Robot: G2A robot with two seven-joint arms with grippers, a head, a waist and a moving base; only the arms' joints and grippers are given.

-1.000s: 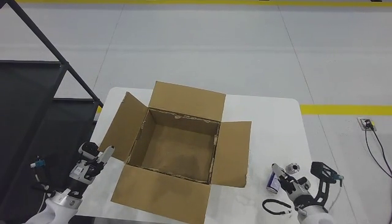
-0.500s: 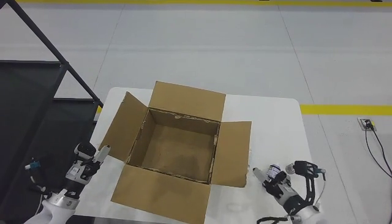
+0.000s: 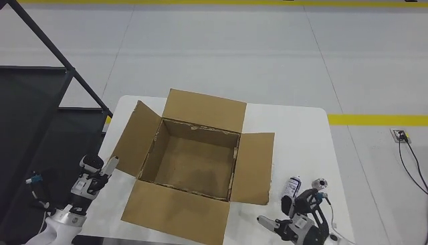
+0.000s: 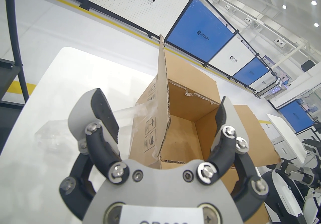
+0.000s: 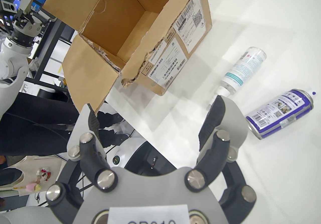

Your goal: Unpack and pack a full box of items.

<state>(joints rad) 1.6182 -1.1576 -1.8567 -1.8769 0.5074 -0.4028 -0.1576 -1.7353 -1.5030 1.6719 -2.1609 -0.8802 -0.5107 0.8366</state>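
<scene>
A white table (image 3: 301, 131) is seen at the centre of the top view, and most of its middle is taken up by an open cardboard box (image 3: 194, 165) standing upright, its four flaps folded outward and its bare brown floor exposed. White shipping labels (image 5: 173, 59) are stuck on the outer wall of the box that faces the right arm, and a strip of clear tape (image 4: 136, 109) hangs from the wall on the opposite side. The left gripper (image 4: 160, 96) is held near the left flap (image 3: 132, 138), close to the table's left edge; its fingers are spread wide and nothing is held between them (the flap's edge merely lines up with the gap in the wrist view, farther off). The right gripper (image 5: 154, 107) is held above the near right corner of the table, likewise spread wide and holding nothing. A blue spray can (image 5: 279, 113) is laid on its side on the table to the right of the box, near this gripper. A smaller white bottle (image 5: 242, 69) is laid on its side between the can and the box, apart from both.
</scene>
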